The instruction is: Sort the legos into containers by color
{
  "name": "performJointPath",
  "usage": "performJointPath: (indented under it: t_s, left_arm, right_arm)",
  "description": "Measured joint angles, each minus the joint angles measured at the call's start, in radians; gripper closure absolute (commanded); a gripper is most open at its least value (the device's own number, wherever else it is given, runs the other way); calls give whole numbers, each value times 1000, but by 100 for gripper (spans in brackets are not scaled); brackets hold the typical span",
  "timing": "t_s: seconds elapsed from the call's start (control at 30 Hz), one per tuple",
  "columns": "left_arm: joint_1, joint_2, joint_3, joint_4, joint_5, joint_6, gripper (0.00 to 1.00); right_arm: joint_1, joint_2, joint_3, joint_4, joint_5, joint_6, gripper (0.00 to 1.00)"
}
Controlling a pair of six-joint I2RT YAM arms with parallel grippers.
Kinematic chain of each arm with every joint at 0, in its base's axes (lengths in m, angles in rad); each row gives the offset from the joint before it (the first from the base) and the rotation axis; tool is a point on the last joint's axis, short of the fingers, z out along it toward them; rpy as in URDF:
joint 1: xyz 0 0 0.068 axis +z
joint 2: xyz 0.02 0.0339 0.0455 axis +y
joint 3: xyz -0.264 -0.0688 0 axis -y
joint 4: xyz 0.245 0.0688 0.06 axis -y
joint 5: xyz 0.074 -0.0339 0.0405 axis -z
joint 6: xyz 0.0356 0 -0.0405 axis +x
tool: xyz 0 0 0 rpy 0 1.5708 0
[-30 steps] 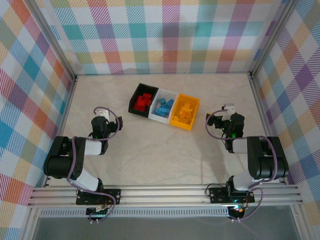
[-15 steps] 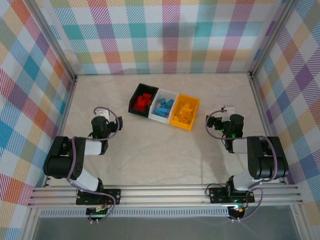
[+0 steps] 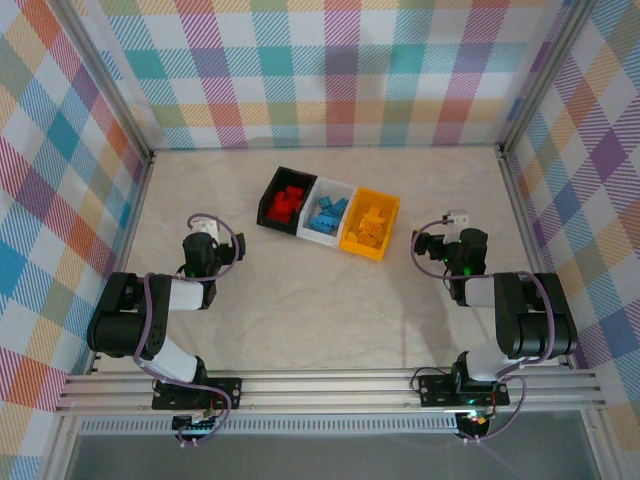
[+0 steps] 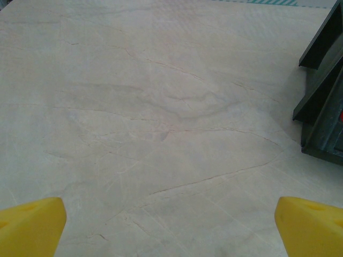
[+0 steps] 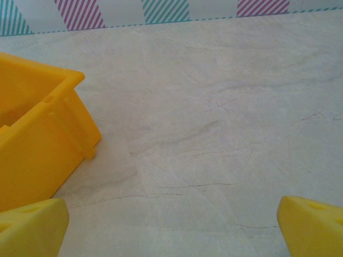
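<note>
Legos (image 3: 327,213) all lying inside three bins set in a touching row at the middle of the far half of the table (image 3: 300,310), the row slanting slightly from far left to near right. Red bricks (image 3: 288,203) in the black bin (image 3: 267,205) at the left end, blue bricks (image 3: 329,211) in the white bin (image 3: 318,237) in the middle, yellow-orange bricks (image 3: 371,227) in the yellow-orange bin (image 3: 362,251) at the right end. Left gripper (image 3: 204,230) low over the table, left of the row and nearer the arm bases, well apart from the black bin; fingers spread wide with only bare tabletop between them (image 4: 171,227), black bin wall (image 4: 321,107) at the right edge of the left wrist view. Right gripper (image 3: 456,220) to the right of the row, near the yellow-orange bin but not touching it; fingers likewise wide apart and holding nothing (image 5: 171,227), a corner of the yellow-orange bin (image 5: 37,144) at the left of the right wrist view. Checked walls (image 3: 340,70) on three sides of the table.
</note>
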Motion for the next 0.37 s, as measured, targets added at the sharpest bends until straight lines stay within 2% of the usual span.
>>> performJointPath:
  t_s: [0.37]
  left_arm:
    - [0, 0, 0, 0, 0, 0, 0]
  right_arm:
    - [0, 0, 2, -7, 0, 0, 0]
